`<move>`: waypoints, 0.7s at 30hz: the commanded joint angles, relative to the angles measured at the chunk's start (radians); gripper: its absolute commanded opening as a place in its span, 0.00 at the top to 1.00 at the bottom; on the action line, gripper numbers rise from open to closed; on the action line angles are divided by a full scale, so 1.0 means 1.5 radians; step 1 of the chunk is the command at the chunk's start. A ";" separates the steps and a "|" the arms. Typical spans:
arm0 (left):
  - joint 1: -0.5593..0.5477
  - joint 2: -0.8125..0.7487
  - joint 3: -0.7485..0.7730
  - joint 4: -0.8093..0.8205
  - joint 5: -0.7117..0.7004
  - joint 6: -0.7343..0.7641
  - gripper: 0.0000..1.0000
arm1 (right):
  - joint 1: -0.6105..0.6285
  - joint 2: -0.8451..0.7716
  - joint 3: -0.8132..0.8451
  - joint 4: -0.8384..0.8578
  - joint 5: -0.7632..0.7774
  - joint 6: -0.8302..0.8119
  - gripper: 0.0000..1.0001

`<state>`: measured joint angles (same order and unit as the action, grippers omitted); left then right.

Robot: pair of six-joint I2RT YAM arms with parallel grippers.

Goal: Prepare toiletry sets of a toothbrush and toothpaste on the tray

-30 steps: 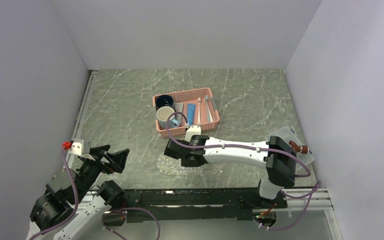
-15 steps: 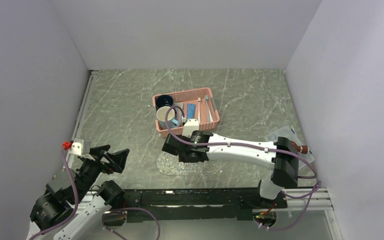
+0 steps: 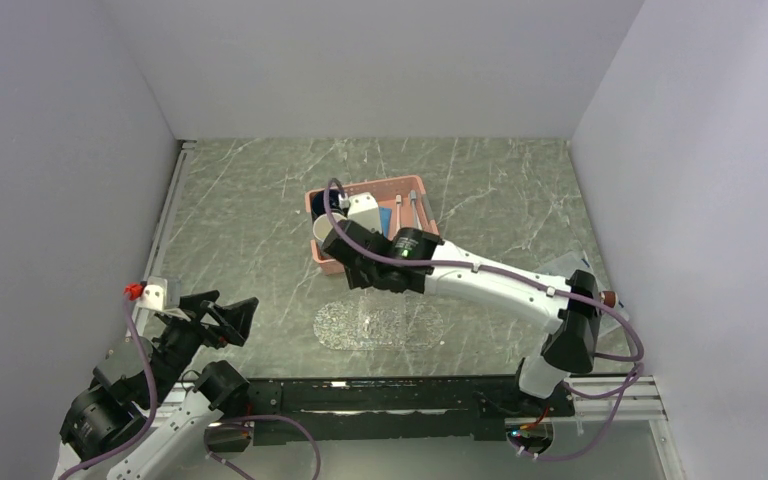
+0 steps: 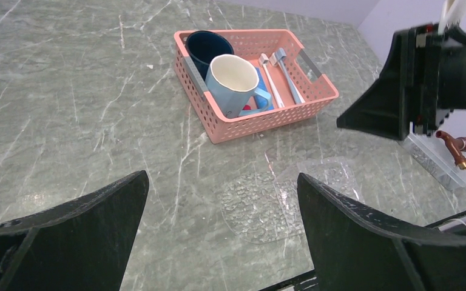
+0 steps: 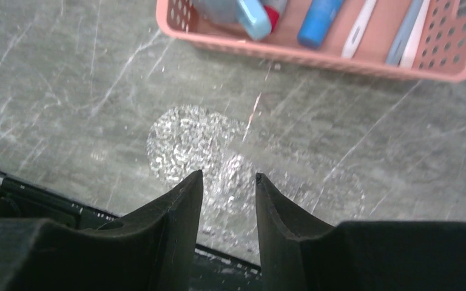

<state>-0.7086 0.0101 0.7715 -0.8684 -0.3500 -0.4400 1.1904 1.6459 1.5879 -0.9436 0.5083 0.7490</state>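
The clear glittery tray (image 3: 380, 325) lies bare on the table in front of the pink basket (image 3: 422, 186). It shows below my right gripper's jaws in the right wrist view as the tray (image 5: 194, 139). Two white toothbrushes (image 4: 270, 73) (image 4: 288, 70) and a grey-blue one lie side by side in the basket, beside a blue toothpaste tube (image 5: 318, 18). The red end of another tube (image 5: 274, 11) peeks out beside it. My right gripper (image 5: 227, 176) hangs over the basket's near edge (image 3: 352, 275), partly open with nothing between its fingers. My left gripper (image 4: 221, 176) stands wide open and empty at the near left (image 3: 225, 320).
A dark blue mug (image 4: 209, 45) and a light blue mug (image 4: 233, 73) stand in the left end of the basket (image 4: 261, 124). A clear box with a brown piece (image 3: 600, 295) sits at the right edge of the table. Walls close in the table on three sides.
My right arm has swung from above the tray out toward the basket, uncovering the tray. Its jaws stand a touch wider. The left arm has not moved.
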 commanded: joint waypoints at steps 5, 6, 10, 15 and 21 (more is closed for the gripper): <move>-0.001 -0.018 0.003 0.001 -0.022 -0.009 0.01 | -0.087 0.011 0.028 0.138 -0.100 -0.242 0.57; -0.002 -0.018 0.002 0.000 -0.023 -0.010 0.01 | -0.090 0.019 0.039 0.143 -0.104 -0.259 0.57; -0.001 -0.012 0.003 -0.002 -0.029 -0.012 0.01 | -0.113 0.051 0.077 0.171 -0.122 -0.317 0.56; -0.002 -0.012 0.004 -0.002 -0.032 -0.013 0.01 | -0.164 0.091 0.101 0.204 -0.165 -0.346 0.54; -0.002 0.006 0.004 -0.004 -0.037 -0.013 0.01 | -0.204 0.185 0.195 0.182 -0.230 -0.382 0.50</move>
<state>-0.7086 0.0101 0.7715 -0.8822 -0.3813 -0.4515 0.9146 1.8549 1.7725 -0.6952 0.2428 0.2436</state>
